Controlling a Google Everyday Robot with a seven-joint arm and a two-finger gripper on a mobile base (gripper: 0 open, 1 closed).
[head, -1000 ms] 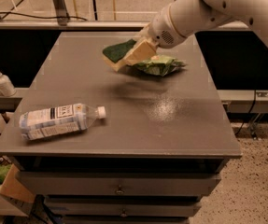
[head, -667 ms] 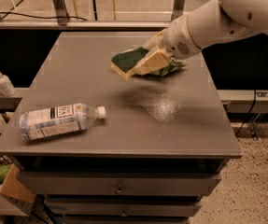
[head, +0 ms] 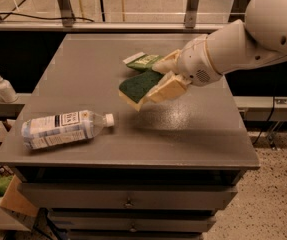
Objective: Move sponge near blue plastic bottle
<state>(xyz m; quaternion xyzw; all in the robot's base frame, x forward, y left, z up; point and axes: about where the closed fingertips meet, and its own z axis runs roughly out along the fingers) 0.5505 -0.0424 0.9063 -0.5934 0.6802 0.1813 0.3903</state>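
Clock key: 12 = far edge of table, 6 = near edge.
Counts: 1 sponge [head: 137, 85], 1 bottle [head: 63, 129], 1 gripper [head: 155, 80], 1 snack bag [head: 144, 61], 1 pump dispenser [head: 3, 86], 1 table [head: 193, 134], 2 drawers w/ knobs in view.
Sponge place: in the air over approx. the table's centre, shadow on the top below it; well apart from the bottle, which sits at its 8 o'clock.
Sponge axis: long axis runs 8 to 2 o'clock; free end at 8, gripped end at 2. Dark green face up & tipped to the viewer, pale yellow foam along the low edge.
Gripper: cream fingers [head: 167, 88] clamped on the sponge's 2 o'clock end; white arm enters from 3 o'clock.
Bottle: lies on its side near the table's 8 o'clock corner; long axis 9 to 3, white cap at 3, label up.
Snack bag: green, flat on the table, just at 12 o'clock of the sponge.
Surface: grey matte top, faint glare spots nr centre-right.
Room: dispenser upright on a ledge at 9 o'clock; speckled floor [head: 278, 199]; cardboard box [head: 14, 200] low at 7.
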